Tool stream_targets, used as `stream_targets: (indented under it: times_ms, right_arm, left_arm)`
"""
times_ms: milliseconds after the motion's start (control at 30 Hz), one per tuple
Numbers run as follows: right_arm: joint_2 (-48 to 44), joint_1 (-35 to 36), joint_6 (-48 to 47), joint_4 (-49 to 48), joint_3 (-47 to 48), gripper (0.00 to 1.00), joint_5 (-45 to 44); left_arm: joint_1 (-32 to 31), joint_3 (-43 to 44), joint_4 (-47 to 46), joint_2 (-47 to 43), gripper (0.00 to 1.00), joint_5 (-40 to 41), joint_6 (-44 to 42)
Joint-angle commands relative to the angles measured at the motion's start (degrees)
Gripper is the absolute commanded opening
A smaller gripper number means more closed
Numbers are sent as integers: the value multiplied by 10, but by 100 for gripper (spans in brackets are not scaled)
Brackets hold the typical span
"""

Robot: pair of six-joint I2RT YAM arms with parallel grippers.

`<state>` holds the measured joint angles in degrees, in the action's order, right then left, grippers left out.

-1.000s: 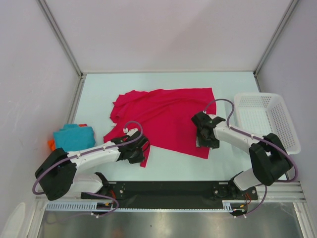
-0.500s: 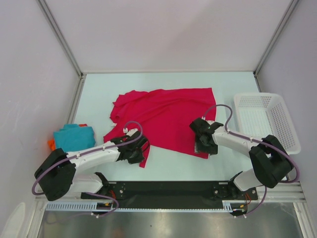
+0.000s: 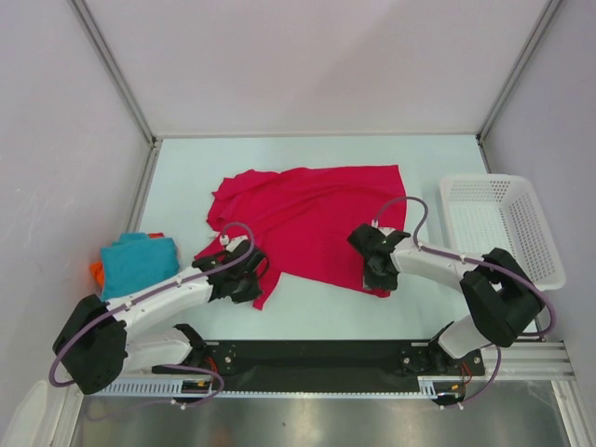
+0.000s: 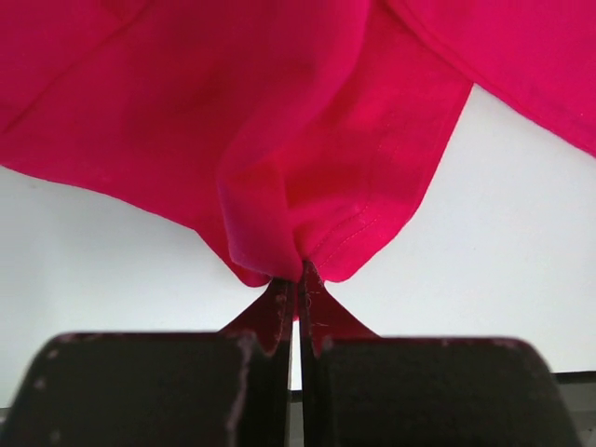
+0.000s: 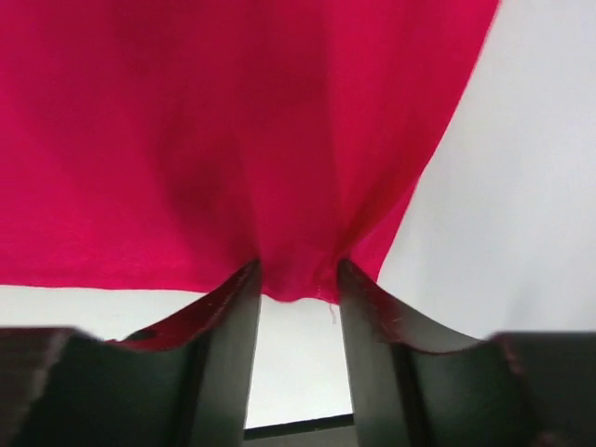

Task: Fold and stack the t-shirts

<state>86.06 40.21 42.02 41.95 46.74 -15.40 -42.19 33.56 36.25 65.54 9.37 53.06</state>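
Note:
The large crimson-pink t-shirt (image 3: 312, 209) lies spread and rumpled on the middle of the table. My left gripper (image 3: 248, 279) is at its near left corner and is shut on the hem there (image 4: 298, 276), which bunches up from the jaws. My right gripper (image 3: 374, 268) is at the near right hem; its jaws stand apart with the gathered edge of the shirt (image 5: 233, 140) between the fingertips (image 5: 244, 284). The teal-blue t-shirt (image 3: 138, 259) lies folded at the left edge on top of the orange one (image 3: 96, 272), of which only a sliver shows.
A white plastic mesh basket (image 3: 503, 228) stands at the right edge of the table. Metal frame posts and pale walls enclose the table on three sides. The arm bases sit on a black rail along the near edge.
Both grippers moved left. The left gripper pulled the near left corner of the crimson-pink shirt leftward. The right gripper shifted left and nearer along the near right hem.

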Motion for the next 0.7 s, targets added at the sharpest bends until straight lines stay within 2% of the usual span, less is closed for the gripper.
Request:
stream_targets:
  times_ms: [0, 67, 100, 133, 333, 467, 633, 667]
  right_arm:
    - [19, 4, 7, -18, -1, 29, -3]
    - [18, 4, 5, -18, 2, 15, 2]
    - [17, 4, 5, -15, 5, 3, 1]
    - [14, 5, 6, -13, 7, 0, 0]
    - [-32, 6, 8, 13, 25, 0, -20]
    - [-68, 3, 2, 57, 62, 0, -67]
    - [-118, -41, -40, 155, 162, 0, -131]
    - [-128, -55, -61, 180, 210, 0, -149]
  left_arm:
    - [11, 17, 6, -16, 0, 10, -22]
    - [15, 20, 10, -17, 0, 11, -23]
    - [17, 23, 12, -21, 0, 11, -26]
    - [19, 25, 13, -22, 0, 11, -27]
    - [42, 48, 29, -37, 0, 6, -48]
    - [68, 91, 49, -50, 0, -4, -78]
    - [126, 221, 110, -56, 0, -13, -126]
    - [137, 244, 120, -59, 0, -15, -140]
